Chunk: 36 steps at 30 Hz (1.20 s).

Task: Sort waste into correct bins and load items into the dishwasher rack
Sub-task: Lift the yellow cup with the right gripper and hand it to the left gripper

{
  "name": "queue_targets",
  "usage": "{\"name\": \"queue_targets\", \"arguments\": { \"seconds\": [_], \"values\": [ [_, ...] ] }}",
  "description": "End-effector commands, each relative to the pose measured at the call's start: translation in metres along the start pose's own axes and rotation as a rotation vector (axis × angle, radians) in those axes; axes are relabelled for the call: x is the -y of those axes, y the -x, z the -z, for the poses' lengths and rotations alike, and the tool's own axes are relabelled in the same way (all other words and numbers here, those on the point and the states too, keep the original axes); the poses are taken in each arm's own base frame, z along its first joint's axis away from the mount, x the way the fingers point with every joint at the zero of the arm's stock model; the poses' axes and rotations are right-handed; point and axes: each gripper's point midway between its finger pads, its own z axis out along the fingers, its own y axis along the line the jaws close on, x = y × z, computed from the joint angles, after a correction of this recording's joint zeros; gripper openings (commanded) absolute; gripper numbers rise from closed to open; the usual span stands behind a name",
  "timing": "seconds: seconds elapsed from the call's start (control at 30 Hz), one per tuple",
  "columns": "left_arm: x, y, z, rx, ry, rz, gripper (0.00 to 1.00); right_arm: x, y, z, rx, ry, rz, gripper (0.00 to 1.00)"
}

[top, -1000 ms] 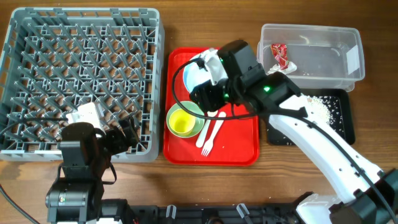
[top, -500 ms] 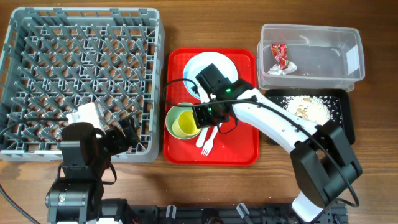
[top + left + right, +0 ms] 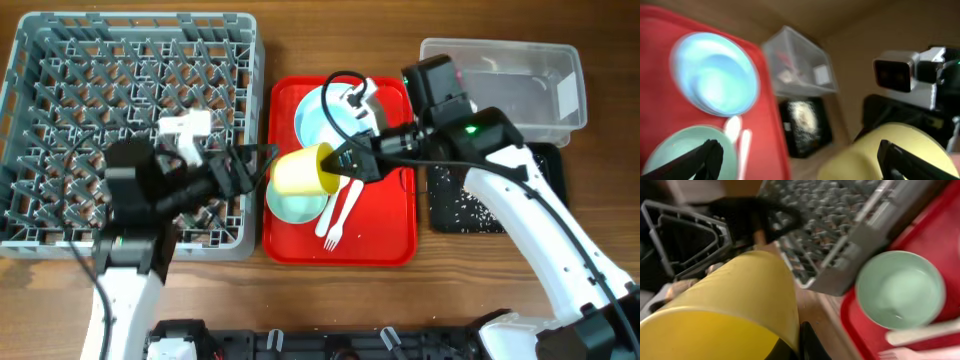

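My right gripper [image 3: 336,166] is shut on the rim of the small yellow cup [image 3: 298,171], which hangs tipped on its side over the left edge of the red tray [image 3: 385,235]. In the right wrist view the cup [image 3: 725,315] fills the lower left, with one finger [image 3: 807,345] against its wall. My left gripper [image 3: 250,168] is open at the right edge of the grey dishwasher rack [image 3: 120,90], facing the cup's base [image 3: 895,155]. The mint-green bowl [image 3: 295,207] lies under the cup. The pale blue bowl [image 3: 715,72], white spoon and fork [image 3: 338,215] lie on the tray.
The clear tub [image 3: 520,85] stands at the back right, with the black tray [image 3: 495,200] and its whitish scraps [image 3: 802,115] in front of it. My right arm [image 3: 500,170] crosses above both bins.
My right gripper has shut on the yellow cup, lifted it out of the mint-green bowl and tipped it leftward. My left arm has risen and swung right to the rack's right edge.
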Motion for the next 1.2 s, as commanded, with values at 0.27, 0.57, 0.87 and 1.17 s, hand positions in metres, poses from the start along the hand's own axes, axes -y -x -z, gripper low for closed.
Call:
{"name": "queue_targets", "arguments": {
  "seconds": [0.27, 0.57, 0.87, 1.17],
  "values": [
    [0.064, -0.018, 0.003, -0.300, -0.486, -0.050, 1.00, -0.005, 0.029, 0.001, 0.091, 0.043, -0.041, 0.04],
    [0.077, -0.021, 0.004, -0.316, -0.531, -0.118, 0.86, -0.017, 0.034, 0.003, 0.096, 0.108, -0.070, 0.04],
    [0.095, -0.029, -0.003, -0.326, -0.568, -0.180, 0.90, -0.016, 0.029, 0.001, 0.076, 0.106, -0.100, 0.04],
    [0.094, -0.026, -0.005, -0.309, -0.558, -0.180, 0.47, -0.016, 0.027, 0.000, 0.070, 0.105, -0.105, 0.06]
  ]
}}
